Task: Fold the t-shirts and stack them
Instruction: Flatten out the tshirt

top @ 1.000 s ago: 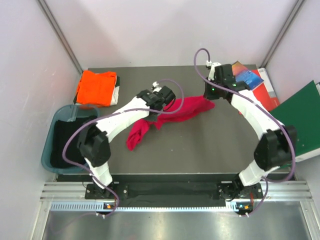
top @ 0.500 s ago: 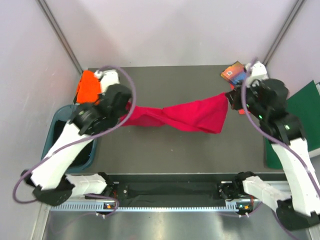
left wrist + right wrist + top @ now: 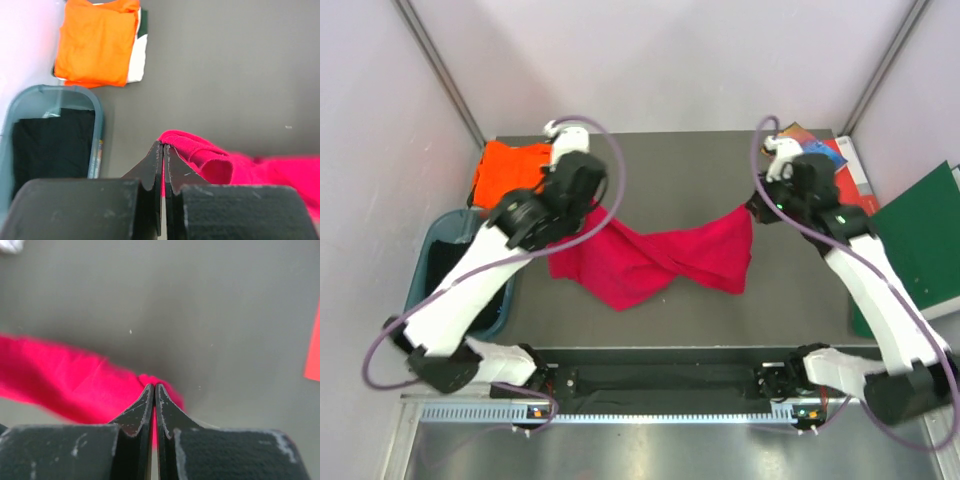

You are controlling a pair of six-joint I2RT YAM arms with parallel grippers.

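**Crimson shirt slung between both arms, twisted mid-span**

- Crimson t-shirt [image 3: 660, 262]: held up over the middle of the table [image 3: 800, 300], strung between the two arms. There is one visible twist near its centre. The lower left part sags in a point towards the near edge; whether it touches the surface is unclear.
- Orange t-shirt [image 3: 512, 170]: folded at the far left corner, lying on something white. It is apart from the crimson one.
- Left gripper [image 3: 163, 146]: jaws pinched tight on a bunched crimson edge.
- Right gripper [image 3: 153, 386]: jaws pressed together on a small nub of the opposite corner.
- Teal bin [image 3: 55, 95]: off the table's left side, with dark cloth inside.

Risks, as judged:
- The twist gets laid down as it is, leaving a crossed, lumpy spread that won't fold square.
- The right-hand hold looks thin, so a hard pull could slip the corner out.
- The sagging point may drag and bunch underneath.
- A leftward swing might brush the orange pile.
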